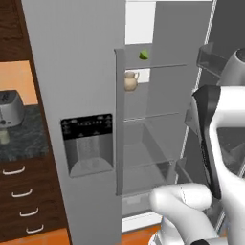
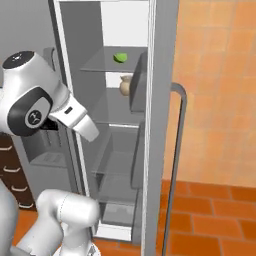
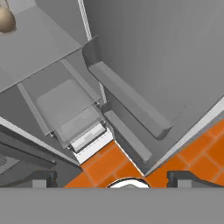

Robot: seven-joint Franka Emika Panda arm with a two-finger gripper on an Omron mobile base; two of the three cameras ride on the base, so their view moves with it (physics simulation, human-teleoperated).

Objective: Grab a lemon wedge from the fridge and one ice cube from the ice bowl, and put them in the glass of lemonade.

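Your gripper [image 3: 112, 177] stood with its two dark finger tips spread wide and nothing between them, so it carried no load. In the hand view it looked down along the inside of the fridge [image 1: 72, 72], over the lower shelves, the door bins and the orange floor tiles below.

The right door of the fridge was already open, so that first step was done. The lemon wedge [image 1: 143, 55] lay on an upper glass shelf, well apart from your gripper and well above where the hand pointed. One shelf lower stood a tan round item that looked like a small jug [image 1: 130, 80]; that one was not your target.

You had not yet taken the lemon wedge. The glass of lemonade [image 1: 4, 136] waited on the dark counter, left of the fridge and just in front of the silver toaster [image 1: 9, 107]. I could not find the ice bowl or the ice cube in these views.

So I judge that almost all the work was left: you had to raise the hand to the wedge, bring it to the glass, and then do the same with the ice.
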